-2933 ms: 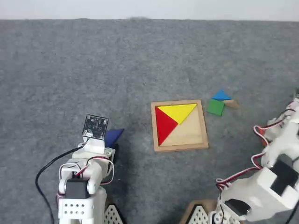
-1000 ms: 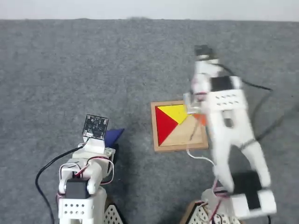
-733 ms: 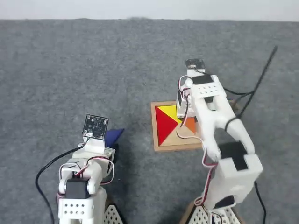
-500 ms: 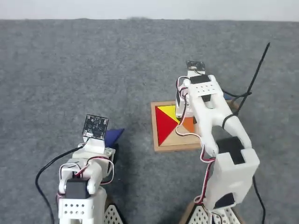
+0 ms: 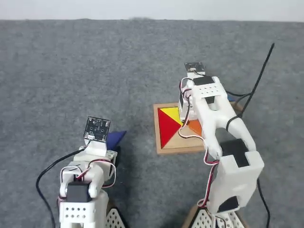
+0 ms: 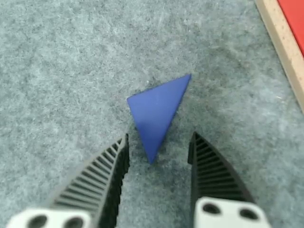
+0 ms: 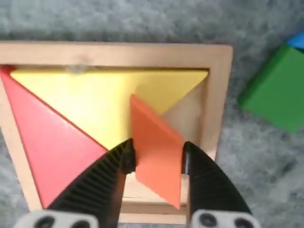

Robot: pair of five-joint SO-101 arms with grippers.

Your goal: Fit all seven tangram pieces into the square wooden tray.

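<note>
Blue triangle (image 6: 157, 110) risk: well left of the tray (image 7: 218, 95); close on its narrow tip and you may squirt it away
Left gripper (image 6: 159, 138): spread wide, straddling that tip, holding nothing
Orange piece (image 7: 154, 152) risk: tilted over the tray's right half, corner overlapping the yellow triangle (image 7: 95, 95); release now and it probably rides up
Right gripper (image 7: 157, 144): narrowly parted, pinching the orange piece

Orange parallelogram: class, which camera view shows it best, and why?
The right wrist view: the orange parallelogram sits large in the right gripper, over the wooden tray. In the high view the arm covers most of it, leaving a sliver. The left wrist view faces the blue triangle.
</note>
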